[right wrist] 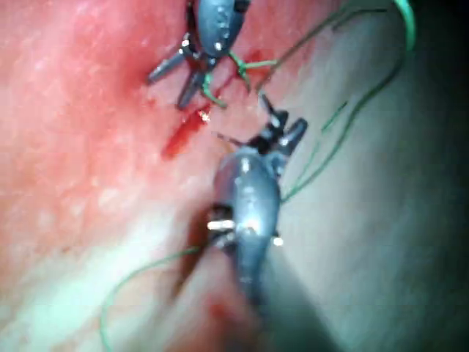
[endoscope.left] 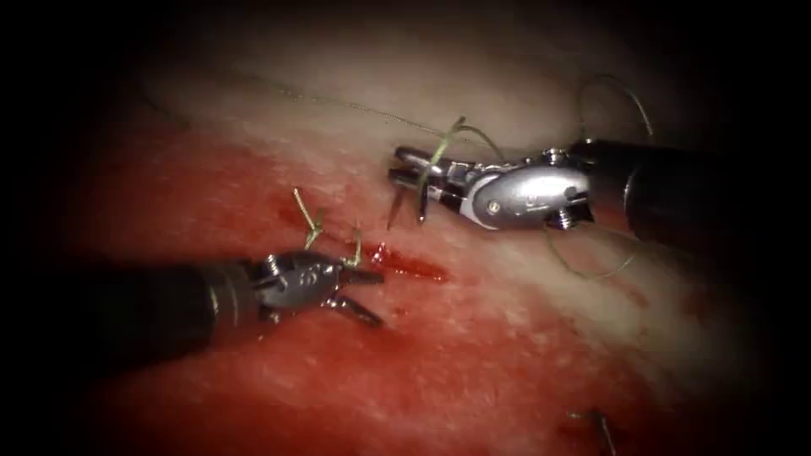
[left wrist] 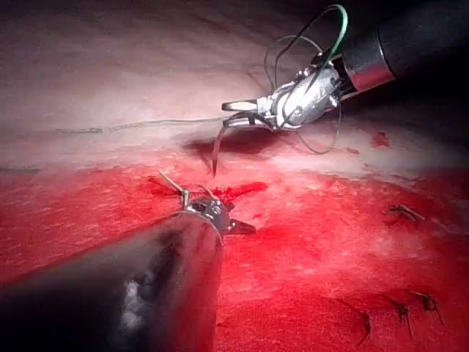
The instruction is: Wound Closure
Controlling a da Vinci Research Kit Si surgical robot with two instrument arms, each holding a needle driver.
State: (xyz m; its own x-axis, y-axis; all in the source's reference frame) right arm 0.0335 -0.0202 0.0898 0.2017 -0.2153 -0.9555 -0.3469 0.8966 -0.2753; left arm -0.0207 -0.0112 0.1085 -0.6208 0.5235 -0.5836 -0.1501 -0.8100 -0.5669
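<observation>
We see no walls, floor or furniture, just darkness ringing the lit field on every side of both grippers. Light falls brightest near the middle and fades into black vignette at the edges and corners.

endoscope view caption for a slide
Right hand holds the needle above the tissue; left hand open, empty beside the cut.

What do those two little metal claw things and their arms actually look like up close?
Each arm is a thin dark shaft ending in a shiny silver, rounded wrist with two slim metal jaws. The left tool bears a small stamped marking; the right tool shows round pivot screws.
</observation>
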